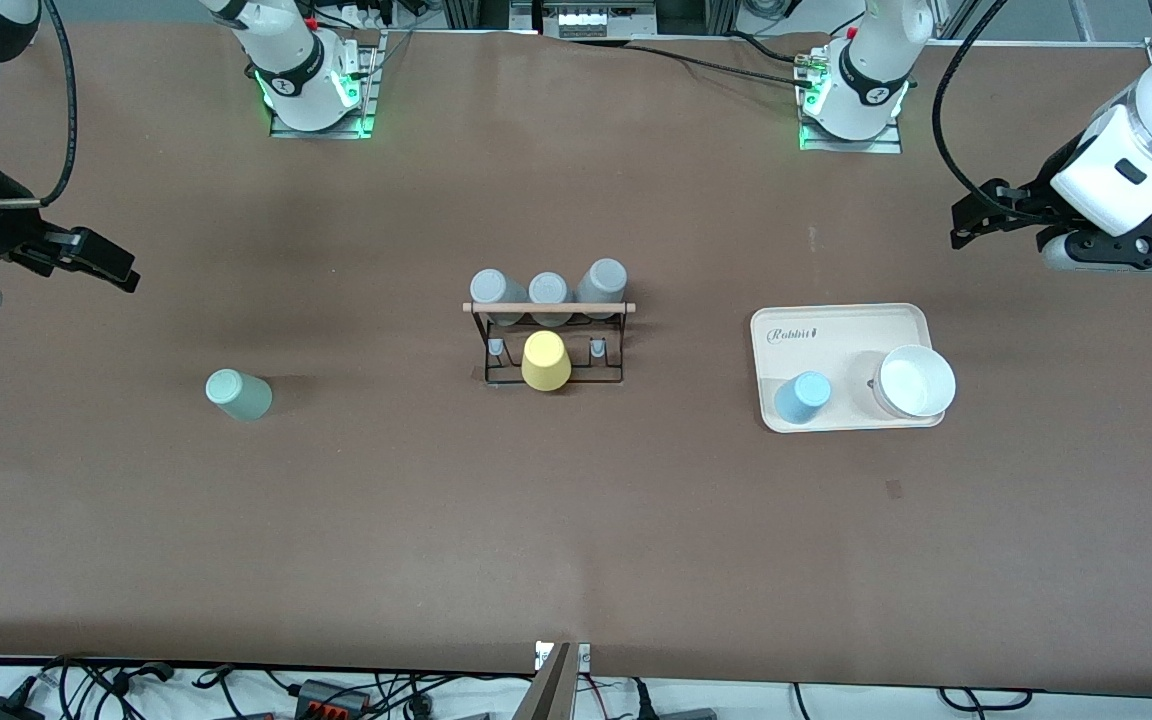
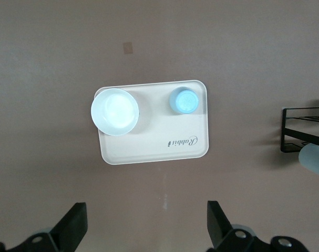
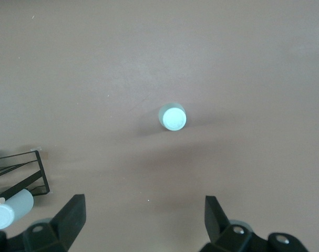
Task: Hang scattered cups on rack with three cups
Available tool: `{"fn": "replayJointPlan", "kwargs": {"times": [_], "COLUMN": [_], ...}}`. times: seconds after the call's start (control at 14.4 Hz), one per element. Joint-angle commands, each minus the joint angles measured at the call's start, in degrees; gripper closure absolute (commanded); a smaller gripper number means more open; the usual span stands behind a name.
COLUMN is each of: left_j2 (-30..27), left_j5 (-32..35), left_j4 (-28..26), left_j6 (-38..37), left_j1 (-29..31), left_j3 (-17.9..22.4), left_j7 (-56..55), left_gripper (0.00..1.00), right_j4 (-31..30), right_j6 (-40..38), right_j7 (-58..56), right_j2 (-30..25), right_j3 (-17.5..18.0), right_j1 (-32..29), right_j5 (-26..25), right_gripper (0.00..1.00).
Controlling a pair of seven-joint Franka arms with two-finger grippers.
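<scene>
The pale mint green cup (image 1: pixel 239 394) stands upside down on the bare table toward the right arm's end; it also shows in the right wrist view (image 3: pixel 173 117). The light blue cup (image 1: pixel 802 398) stands upside down on the cream tray (image 1: pixel 856 340); it also shows in the left wrist view (image 2: pixel 185 101). The black wire rack (image 1: pixel 548 308) with a wooden rod stands mid-table and carries three grey cups (image 1: pixel 547 290) and a yellow cup (image 1: pixel 545 361). My right gripper (image 1: pixel 106 262) (image 3: pixel 142 202) is open, empty, high over the table's right-arm end. My left gripper (image 1: pixel 976 215) (image 2: pixel 146 210) is open, empty, high over the left-arm end.
A white bowl (image 1: pixel 917 381) sits on the tray beside the blue cup, also in the left wrist view (image 2: pixel 114 111). The rack's edge shows in both wrist views (image 2: pixel 301 131) (image 3: pixel 22 176). The arm bases stand along the table's edge farthest from the front camera.
</scene>
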Motion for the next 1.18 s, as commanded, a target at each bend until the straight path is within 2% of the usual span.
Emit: {"fn": "replayJointPlan", "kwargs": {"times": [0.0, 0.7, 0.91, 1.11], "left_j2": [-0.02, 0.15, 1.64, 5.85], "left_j5": [-1.58, -2.73, -2.55, -2.55], "left_j4": [0.30, 0.30, 0.30, 0.39], "left_j6": [0.28, 0.37, -0.07, 0.98], "left_j1": [0.25, 0.25, -0.19, -0.54], "left_j3": [-0.03, 0.23, -0.12, -0.21], "left_j7": [-0.42, -0.33, -0.42, 0.46], "left_gripper": [0.00, 0.00, 0.00, 0.00], "right_j4": [0.96, 1.04, 1.04, 1.04], "right_j6": [-0.52, -0.61, -0.69, -0.69], "right_j7": [1.68, 1.78, 2.30, 1.69], "right_j2": [0.95, 0.51, 0.51, 0.51], "right_j3": [0.40, 0.48, 0.57, 0.57], "right_j1": [-0.18, 0.18, 0.09, 0.09], "right_j5": [2.68, 0.07, -0.02, -0.02], "right_gripper": [0.00, 0.00, 0.00, 0.00]}}
